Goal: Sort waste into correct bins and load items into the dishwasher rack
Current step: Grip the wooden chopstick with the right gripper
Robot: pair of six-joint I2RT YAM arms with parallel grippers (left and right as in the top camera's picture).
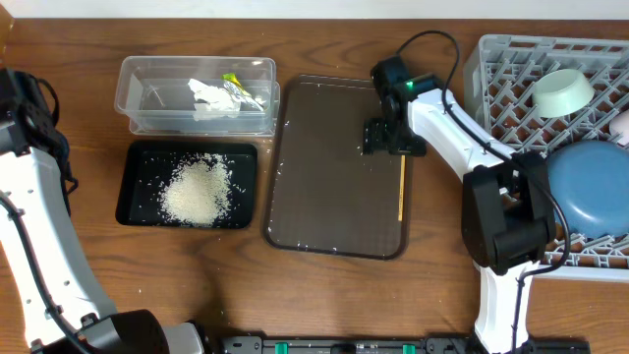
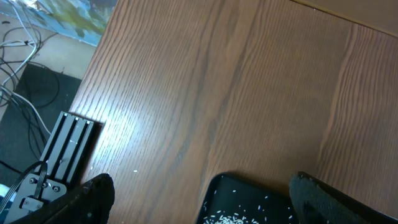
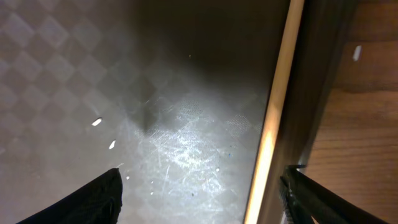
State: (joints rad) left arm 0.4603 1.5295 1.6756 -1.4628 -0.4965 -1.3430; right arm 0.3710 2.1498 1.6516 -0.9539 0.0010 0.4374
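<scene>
A thin wooden chopstick (image 1: 402,187) lies along the right edge of the dark brown serving tray (image 1: 334,118). My right gripper (image 1: 391,136) hovers over its far end. In the right wrist view the gripper (image 3: 202,199) is open and the chopstick (image 3: 277,118) runs between its fingers, close to the right one. Loose rice (image 1: 197,189) is heaped in the black tray (image 1: 133,197). The clear tub (image 1: 147,84) holds crumpled paper (image 1: 208,95) and a yellow-green wrapper (image 1: 236,83). My left gripper (image 2: 202,199) is open high to the left of the black tray.
The grey dishwasher rack (image 1: 511,69) stands at the right with a mint green bowl (image 1: 562,90), a blue plate (image 1: 590,187) and a pink cup (image 1: 621,123) at the frame edge. A few rice grains (image 3: 96,122) lie on the brown tray. My right arm crosses the rack's front left corner.
</scene>
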